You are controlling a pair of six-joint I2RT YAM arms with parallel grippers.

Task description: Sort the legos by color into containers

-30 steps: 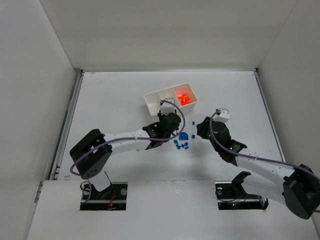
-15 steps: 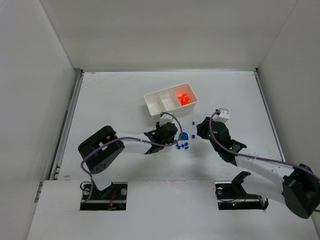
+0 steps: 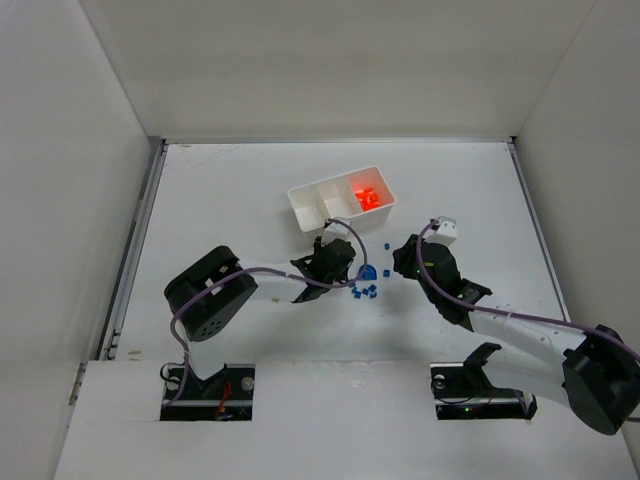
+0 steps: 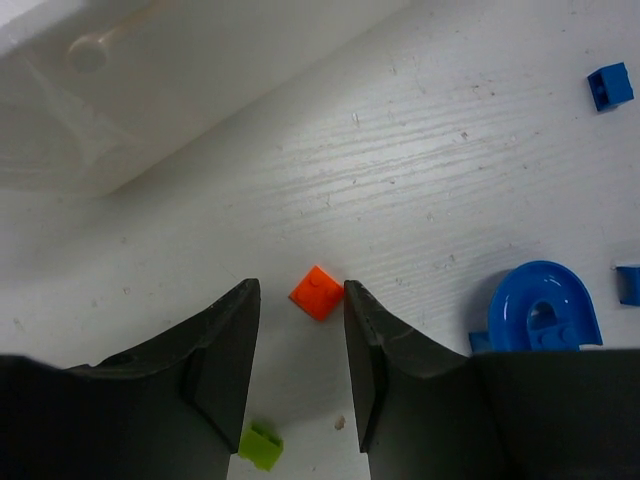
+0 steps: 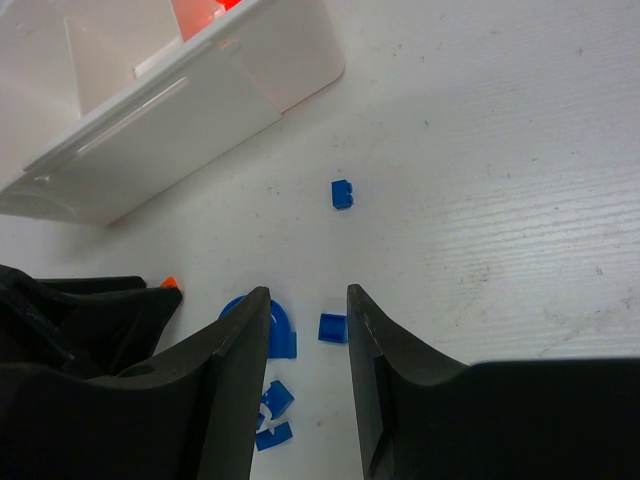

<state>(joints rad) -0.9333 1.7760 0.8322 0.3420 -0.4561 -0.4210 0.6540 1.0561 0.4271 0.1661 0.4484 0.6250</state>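
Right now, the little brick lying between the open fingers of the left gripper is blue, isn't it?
Not quite. The little brick lying between the open fingers of the left gripper is orange, not blue. The left wrist view shows it.

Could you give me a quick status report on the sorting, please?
Both claws open. Left claw flanks orange brick on table; right claw above loose blue bricks. Nothing in the way.
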